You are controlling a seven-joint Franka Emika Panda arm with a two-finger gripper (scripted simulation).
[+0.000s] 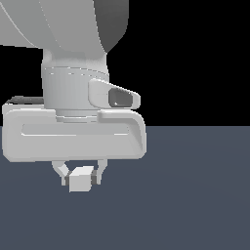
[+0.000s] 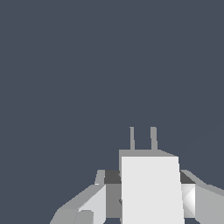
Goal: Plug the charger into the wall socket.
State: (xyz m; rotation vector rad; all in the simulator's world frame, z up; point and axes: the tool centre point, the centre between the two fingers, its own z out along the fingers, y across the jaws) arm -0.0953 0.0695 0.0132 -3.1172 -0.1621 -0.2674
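Note:
The charger (image 1: pixel 80 179) is a small off-white block held between my gripper's (image 1: pixel 81 177) two fingers, just under the large white hand, in the lower left of the exterior view. In the wrist view the charger (image 2: pixel 151 188) fills the space between the fingers (image 2: pixel 94 199), and its two thin grey prongs (image 2: pixel 142 138) stick out away from the camera. The gripper is shut on the charger and holds it above the grey-blue floor. The wall socket is out of view in both frames.
The grey-blue floor (image 1: pixel 195 195) spreads under the hand and fills the wrist view (image 2: pixel 87 65). The arm's white body (image 1: pixel 73 58) blocks the upper left of the exterior view. Black background lies beyond the floor's far edge.

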